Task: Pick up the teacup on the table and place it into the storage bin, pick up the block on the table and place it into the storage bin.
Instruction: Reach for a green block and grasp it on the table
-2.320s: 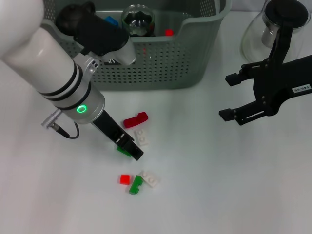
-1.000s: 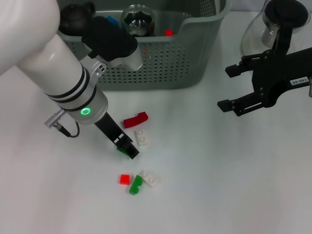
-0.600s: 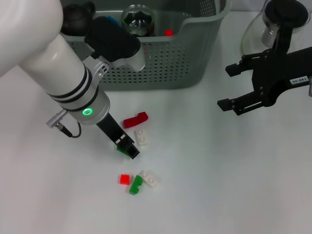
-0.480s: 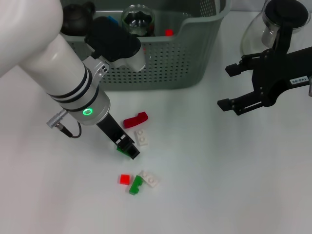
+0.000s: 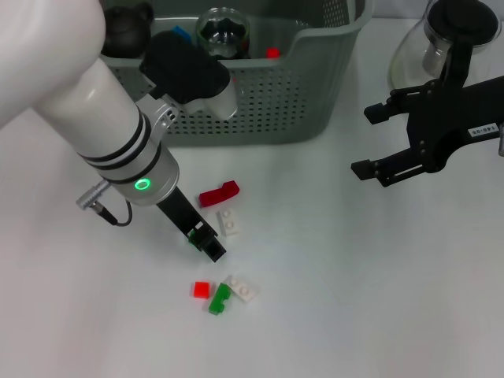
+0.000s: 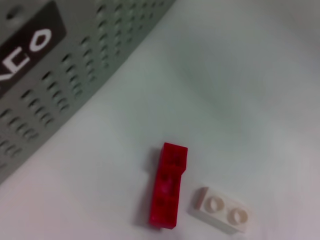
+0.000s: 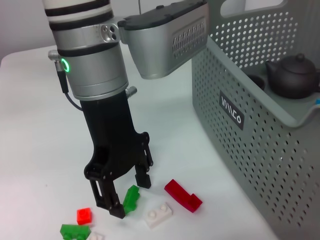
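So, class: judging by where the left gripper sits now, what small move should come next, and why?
Probably lift straight up. The left gripper stands low on the table with its fingers closed against a green block, and the storage bin lies behind it, so raising it clear comes before carrying. The right gripper hangs open, apart.

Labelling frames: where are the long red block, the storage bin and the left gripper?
long red block (image 5: 218, 193): head view, its middle.
storage bin (image 5: 260, 110): head view, perforated front wall.
left gripper (image 7: 128, 197): right wrist view, between its fingers.
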Robot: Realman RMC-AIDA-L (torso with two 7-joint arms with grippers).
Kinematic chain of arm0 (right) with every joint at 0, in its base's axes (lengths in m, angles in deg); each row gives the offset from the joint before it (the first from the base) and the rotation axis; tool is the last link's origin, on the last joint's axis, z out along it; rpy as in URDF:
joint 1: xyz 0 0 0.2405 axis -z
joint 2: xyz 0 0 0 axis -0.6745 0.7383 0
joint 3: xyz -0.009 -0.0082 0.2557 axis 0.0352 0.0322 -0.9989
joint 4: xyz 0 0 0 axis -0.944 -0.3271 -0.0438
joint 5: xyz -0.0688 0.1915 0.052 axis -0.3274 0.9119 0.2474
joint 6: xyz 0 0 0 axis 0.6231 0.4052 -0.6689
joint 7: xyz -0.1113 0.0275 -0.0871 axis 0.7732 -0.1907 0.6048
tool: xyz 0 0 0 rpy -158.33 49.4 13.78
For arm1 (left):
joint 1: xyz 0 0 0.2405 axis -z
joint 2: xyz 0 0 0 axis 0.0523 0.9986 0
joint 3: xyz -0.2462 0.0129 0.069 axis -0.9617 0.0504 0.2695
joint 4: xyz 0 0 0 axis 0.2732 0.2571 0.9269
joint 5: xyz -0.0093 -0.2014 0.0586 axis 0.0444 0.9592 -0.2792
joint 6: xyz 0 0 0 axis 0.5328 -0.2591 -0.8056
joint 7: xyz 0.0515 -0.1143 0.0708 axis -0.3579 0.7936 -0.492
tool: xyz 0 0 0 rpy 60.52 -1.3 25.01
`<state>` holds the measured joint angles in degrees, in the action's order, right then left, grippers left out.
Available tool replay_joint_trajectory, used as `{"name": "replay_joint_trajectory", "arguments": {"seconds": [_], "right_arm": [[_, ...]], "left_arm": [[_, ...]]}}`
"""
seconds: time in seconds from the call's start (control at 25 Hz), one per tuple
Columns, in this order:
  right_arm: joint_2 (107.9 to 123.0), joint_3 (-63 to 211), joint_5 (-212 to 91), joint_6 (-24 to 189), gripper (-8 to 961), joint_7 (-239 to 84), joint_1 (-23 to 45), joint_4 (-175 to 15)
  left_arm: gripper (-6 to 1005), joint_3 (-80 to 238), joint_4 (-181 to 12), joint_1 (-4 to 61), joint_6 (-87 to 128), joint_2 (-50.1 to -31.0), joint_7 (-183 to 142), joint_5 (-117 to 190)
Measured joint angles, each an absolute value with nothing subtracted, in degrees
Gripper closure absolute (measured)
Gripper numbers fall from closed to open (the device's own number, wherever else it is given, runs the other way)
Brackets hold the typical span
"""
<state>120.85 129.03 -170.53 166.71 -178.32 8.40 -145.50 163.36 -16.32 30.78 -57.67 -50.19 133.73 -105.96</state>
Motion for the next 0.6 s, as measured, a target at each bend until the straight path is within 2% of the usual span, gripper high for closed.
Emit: {"name": "replay_joint_trajectory", "arguments": {"seconds": [0.4,0.6], "right_arm": [[120.85,129.0,-170.5,166.7,14,-178.3,8.4,-145.5],[120.86,129.0,-170.5,166.4,14,-178.3,8.4,-145.5]], "left_arm": [[313,164.1,-16.3,30.8,-57.6,-50.27,133.8,-106.0],[417,164.1,-16.3,30.8,-57.3,-50.26,133.6,-106.0]]}}
